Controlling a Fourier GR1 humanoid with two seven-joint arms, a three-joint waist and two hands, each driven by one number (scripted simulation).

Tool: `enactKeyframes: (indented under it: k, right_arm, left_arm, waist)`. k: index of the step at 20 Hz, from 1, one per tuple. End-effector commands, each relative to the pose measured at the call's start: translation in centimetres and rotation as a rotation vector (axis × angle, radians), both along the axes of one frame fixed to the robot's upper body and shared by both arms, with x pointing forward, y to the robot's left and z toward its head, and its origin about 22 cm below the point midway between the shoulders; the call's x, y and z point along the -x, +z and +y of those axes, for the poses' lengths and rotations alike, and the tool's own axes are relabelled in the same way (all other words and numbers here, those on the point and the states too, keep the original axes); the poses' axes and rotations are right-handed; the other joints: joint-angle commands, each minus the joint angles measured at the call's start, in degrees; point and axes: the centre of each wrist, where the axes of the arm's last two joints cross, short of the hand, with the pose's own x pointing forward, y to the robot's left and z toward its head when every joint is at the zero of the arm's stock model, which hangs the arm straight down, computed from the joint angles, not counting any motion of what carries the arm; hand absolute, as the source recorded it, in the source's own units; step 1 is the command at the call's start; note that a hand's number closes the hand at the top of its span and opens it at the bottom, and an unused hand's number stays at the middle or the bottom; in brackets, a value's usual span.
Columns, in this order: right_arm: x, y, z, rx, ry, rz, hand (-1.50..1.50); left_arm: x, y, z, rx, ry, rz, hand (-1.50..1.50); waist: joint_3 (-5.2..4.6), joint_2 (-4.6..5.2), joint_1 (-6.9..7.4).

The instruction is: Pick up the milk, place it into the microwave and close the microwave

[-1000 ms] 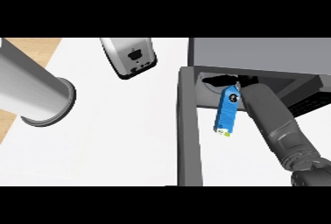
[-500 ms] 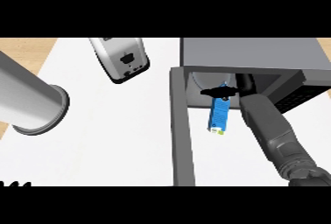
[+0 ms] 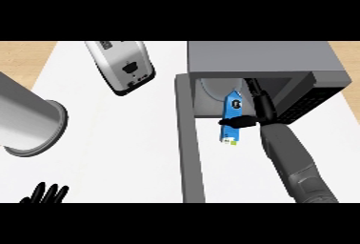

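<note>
The right robot hand (image 3: 243, 122) has let go of the blue milk carton (image 3: 231, 119), which lies at the mouth of the open microwave (image 3: 267, 59), whose door (image 3: 191, 143) swings out over the white bench (image 3: 119, 157). The left robot hand (image 3: 45, 194) rests open at the lower edge. A toaster (image 3: 123, 66) sits further back.

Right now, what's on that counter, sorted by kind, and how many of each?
Microwaves: 1, microwave, door open
Toasters: 1, toaster
Milk cartons: 1, milk, lying partly in the microwave
Grey cylinders: 1, cylinder
Total: 4
</note>
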Motion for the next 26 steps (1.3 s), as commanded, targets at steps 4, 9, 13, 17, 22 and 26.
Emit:
enactKeyframes:
  k: [4,9,13,17,22,26]
  right_arm:
    - [3.9,-3.0,-0.7,-0.081,0.033,0.05,-1.5]
    - [7.0,-4.1,-2.7,-0.13,0.072,0.042,-1.5]
    - [9.7,-3.6,-4.1,-0.112,0.063,0.019,-1.5]
    - [13.6,-2.8,-6.7,-0.117,0.034,0.007,-1.5]
    - [17.4,-0.2,-8.1,-0.07,-0.03,-0.02,-1.5]
    - [19.4,0.6,-10.1,-0.056,-0.049,-0.034,-1.5]
  left_arm:
    - [-3.1,-0.1,-1.5,-0.022,-0.058,0.029,-1.5]
    - [-3.8,-0.3,-3.8,-0.101,-0.141,0.075,1.5]
    - [-6.1,-0.2,-5.5,-0.131,-0.212,0.08,1.5]
    - [-8.2,-1.2,-6.4,-0.195,-0.232,0.085,1.5]
    - [-12.0,-2.7,-8.1,-0.286,-0.287,0.116,1.5]
    - [-12.6,-3.4,-12.8,-0.417,-0.501,0.186,1.5]
  waist:
    - [-0.08,-0.31,-1.41]
    - [-0.14,-0.71,-2.54]
    - [-0.14,-0.39,-2.3]
    - [-0.18,-0.3,-2.71]
    - [-0.12,0.16,-1.63]
    - [-0.09,0.21,-2.91]
